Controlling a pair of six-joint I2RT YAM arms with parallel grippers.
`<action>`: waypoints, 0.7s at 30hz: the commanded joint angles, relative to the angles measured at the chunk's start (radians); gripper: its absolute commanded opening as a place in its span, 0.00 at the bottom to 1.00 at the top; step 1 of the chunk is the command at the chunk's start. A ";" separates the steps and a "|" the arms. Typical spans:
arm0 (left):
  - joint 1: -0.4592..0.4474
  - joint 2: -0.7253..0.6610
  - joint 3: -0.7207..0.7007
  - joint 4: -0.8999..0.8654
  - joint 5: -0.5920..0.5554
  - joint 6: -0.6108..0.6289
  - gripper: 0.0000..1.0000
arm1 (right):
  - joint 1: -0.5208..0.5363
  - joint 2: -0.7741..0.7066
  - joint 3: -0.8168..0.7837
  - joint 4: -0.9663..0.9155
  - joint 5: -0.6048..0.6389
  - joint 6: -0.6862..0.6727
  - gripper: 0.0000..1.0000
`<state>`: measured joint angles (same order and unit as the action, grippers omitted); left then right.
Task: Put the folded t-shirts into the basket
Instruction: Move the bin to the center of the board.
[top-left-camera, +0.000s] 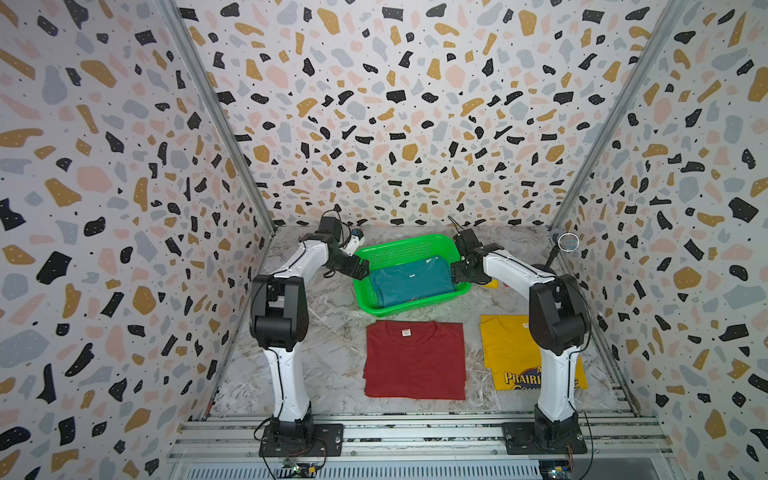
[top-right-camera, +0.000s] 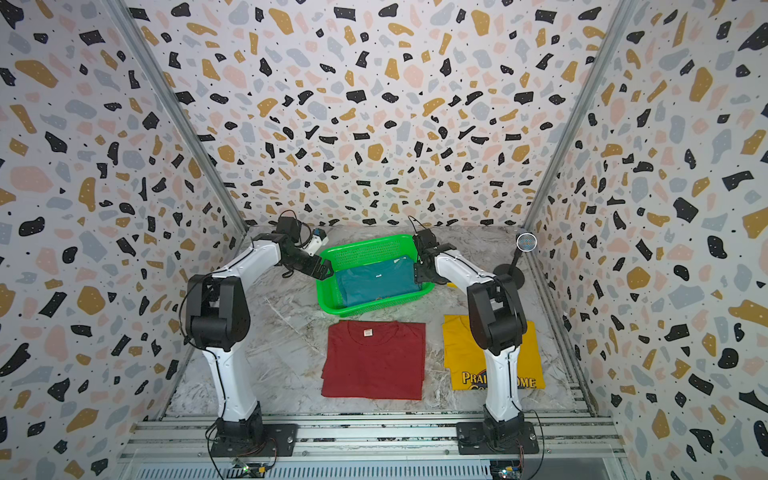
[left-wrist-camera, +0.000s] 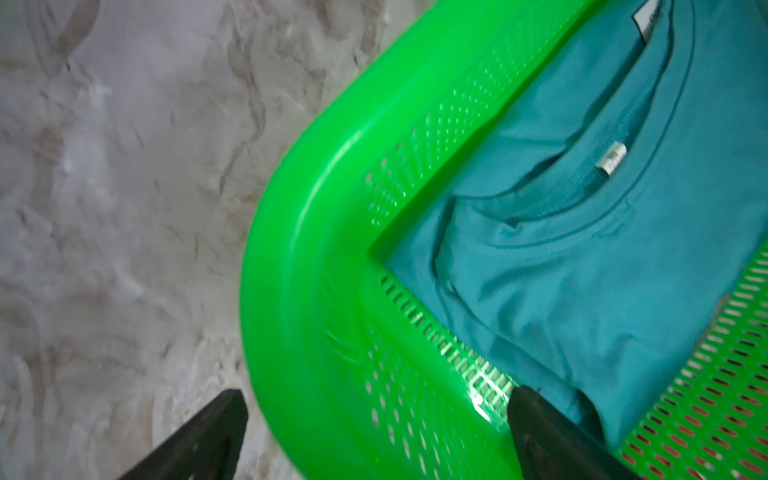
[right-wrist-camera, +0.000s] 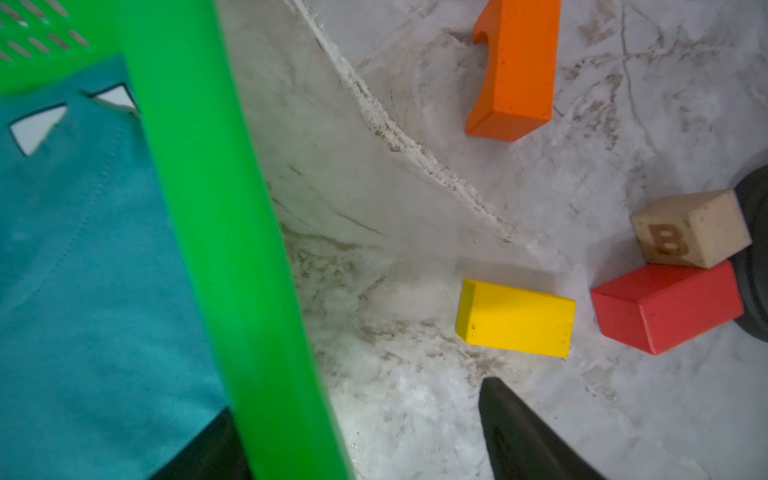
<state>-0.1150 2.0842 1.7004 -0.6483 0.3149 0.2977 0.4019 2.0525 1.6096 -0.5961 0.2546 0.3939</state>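
Note:
The green basket (top-left-camera: 415, 308) (top-right-camera: 374, 306) stands at the back middle of the table, and the teal folded t-shirt (top-left-camera: 411, 282) (top-right-camera: 378, 282) lies inside it. In front of it the dark red t-shirt (top-left-camera: 415, 361) (top-right-camera: 374, 361) lies flat. The yellow t-shirt (top-left-camera: 507, 353) (top-right-camera: 457, 353) lies to the right, partly hidden by my right arm. My left gripper (top-left-camera: 361, 270) (left-wrist-camera: 378, 395) is open, its jaws on either side of the basket's left rim (left-wrist-camera: 299, 249). My right gripper (top-left-camera: 457, 272) (right-wrist-camera: 357, 399) is open across the right rim (right-wrist-camera: 216, 208), one finger over the teal shirt (right-wrist-camera: 83, 270).
Just right of the basket lie small blocks: orange (right-wrist-camera: 515, 70), yellow (right-wrist-camera: 515, 318), red (right-wrist-camera: 665, 307) and a wooden "B" cube (right-wrist-camera: 690, 228). A round-headed stand (top-left-camera: 568, 242) rises at the back right corner. Patterned walls close in the table on three sides.

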 joint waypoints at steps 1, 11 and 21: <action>-0.015 0.053 0.101 0.015 -0.002 -0.006 0.99 | -0.001 -0.057 0.005 -0.016 -0.010 0.027 0.78; -0.036 0.307 0.497 -0.064 0.033 -0.016 0.99 | -0.002 -0.045 0.050 -0.037 -0.038 0.039 0.62; -0.071 0.390 0.651 -0.068 0.030 0.003 1.00 | -0.022 -0.048 0.042 -0.059 -0.008 0.061 0.45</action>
<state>-0.1745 2.4657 2.3051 -0.7055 0.3382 0.2939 0.3973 2.0518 1.6283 -0.6121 0.2176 0.4313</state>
